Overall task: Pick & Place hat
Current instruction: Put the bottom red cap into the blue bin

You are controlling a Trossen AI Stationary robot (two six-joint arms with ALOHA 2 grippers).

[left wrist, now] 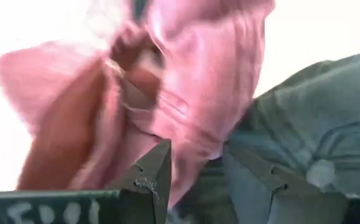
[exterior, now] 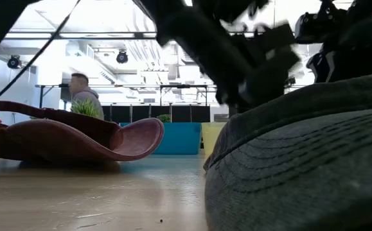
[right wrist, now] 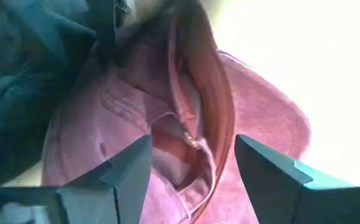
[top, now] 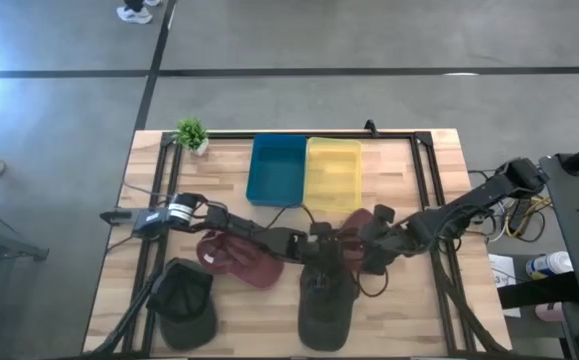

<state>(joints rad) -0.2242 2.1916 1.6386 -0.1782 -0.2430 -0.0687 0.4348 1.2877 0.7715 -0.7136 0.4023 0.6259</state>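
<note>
Small plant [top: 191, 133], person [exterior: 83, 94] beyond table [top: 409, 310]

I'm looking into a lab or open workshop hall: a polished grey concrete floor [top: 389, 100] around my wooden table [top: 409, 320], ceiling lights [exterior: 122, 57], long benches and a person [exterior: 83, 95] (far back) behind it.

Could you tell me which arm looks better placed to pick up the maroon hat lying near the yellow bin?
Probably the right. The right gripper is open with the small maroon hat directly between its fingers. The left gripper, also open, points at the seam between that hat and the grey hat.
</note>
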